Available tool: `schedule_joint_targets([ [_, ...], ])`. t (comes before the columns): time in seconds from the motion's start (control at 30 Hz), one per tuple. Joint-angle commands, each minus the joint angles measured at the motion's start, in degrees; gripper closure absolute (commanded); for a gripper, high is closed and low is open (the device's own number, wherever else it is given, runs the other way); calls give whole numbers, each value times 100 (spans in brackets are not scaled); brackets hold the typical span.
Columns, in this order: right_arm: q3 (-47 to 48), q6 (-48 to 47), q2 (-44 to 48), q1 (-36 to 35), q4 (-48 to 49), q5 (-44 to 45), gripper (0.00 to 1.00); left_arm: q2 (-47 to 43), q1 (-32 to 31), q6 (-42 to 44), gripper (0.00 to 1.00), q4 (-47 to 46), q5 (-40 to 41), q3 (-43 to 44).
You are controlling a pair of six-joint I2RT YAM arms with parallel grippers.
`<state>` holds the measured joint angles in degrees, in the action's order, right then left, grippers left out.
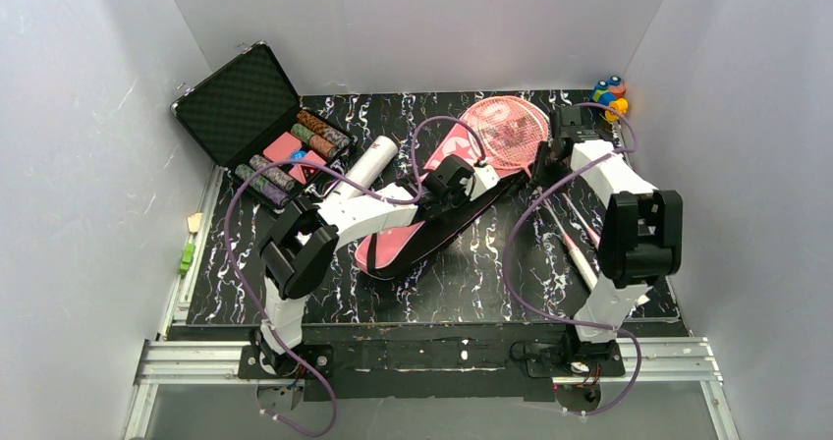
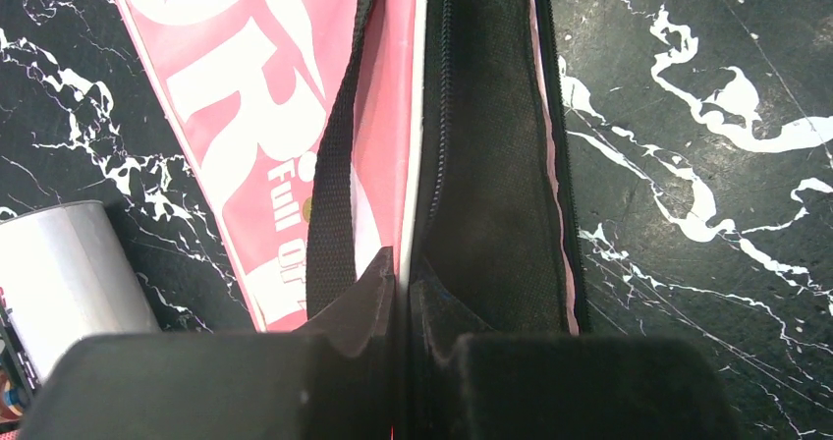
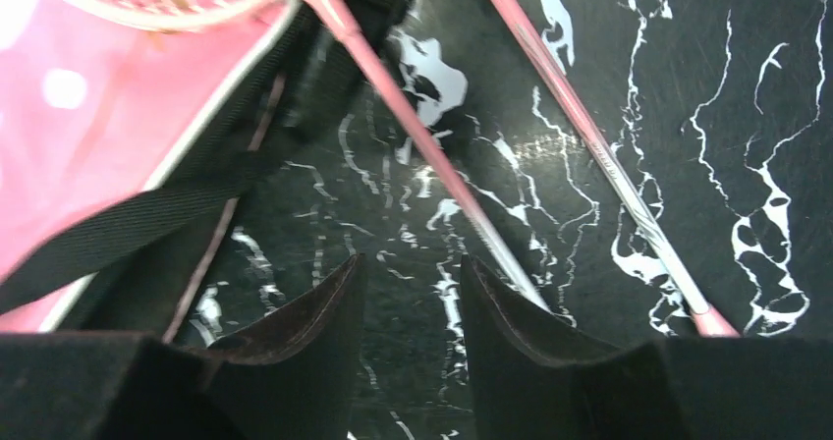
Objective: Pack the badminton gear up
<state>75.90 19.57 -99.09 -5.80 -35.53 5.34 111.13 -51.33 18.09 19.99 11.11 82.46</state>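
The left claw (image 2: 403, 285) grips the edge of the cover (image 2: 236, 106), which lies slantwise mid-counter (image 2: 688, 263). The right claw (image 3: 411, 302) stands spread and empty, low over the counter beside a racket (image 3: 403, 126) whose head lies over the cover; a second racket (image 3: 609, 165) lies alongside.

Setting: robotics lab test cell.
Enclosure: plain white walls (image 1: 88, 116) box the work area in on three sides.
Bench: black bench (image 1: 462, 283) with white veining, fronted by an aluminium rail (image 1: 187, 357) of slotted profile.
Rig: left arm (image 1: 305, 244) and right arm (image 1: 629, 234) bolted to a black base plate (image 1: 422, 357) at the near edge.
Wiring: purple cables (image 1: 231, 234) loop exposed along both arms.
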Motion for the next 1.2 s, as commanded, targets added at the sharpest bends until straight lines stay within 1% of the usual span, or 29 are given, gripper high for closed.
schedule_joint_targets([
  [0.0,384,-559,-304,-79,-448,526,53,-537,16,-147,100,23,-118,276],
  [0.13,463,-745,-623,-233,-510,1002,54,-533,26,-139,100,21,-143,289],
  [0.2,534,-792,-743,-307,-503,1086,54,-544,21,-146,100,34,-169,285],
  [0.4,961,-862,-1224,-325,-706,1180,54,-576,35,-185,100,62,-197,288],
  [0.53,990,-851,-1407,-325,-716,1265,55,-578,46,-188,100,92,-197,328],
  [0.67,985,-831,-1508,-325,-695,1331,58,-596,54,-223,100,135,-221,363],
  [0.77,989,-720,-1558,-325,-693,1296,64,-623,59,-228,100,161,-211,385],
  [0.87,986,-594,-1548,-325,-666,1318,84,-665,56,-250,100,174,-184,391],
  [0.93,980,-517,-1477,-325,-651,1449,92,-696,57,-252,100,201,-158,408],
  [1.07,976,-359,-1287,-238,-650,1596,99,-818,57,-255,100,367,-122,513],
  [1.17,965,-331,-1119,-211,-616,1595,99,-980,58,-258,100,558,-29,634],
])
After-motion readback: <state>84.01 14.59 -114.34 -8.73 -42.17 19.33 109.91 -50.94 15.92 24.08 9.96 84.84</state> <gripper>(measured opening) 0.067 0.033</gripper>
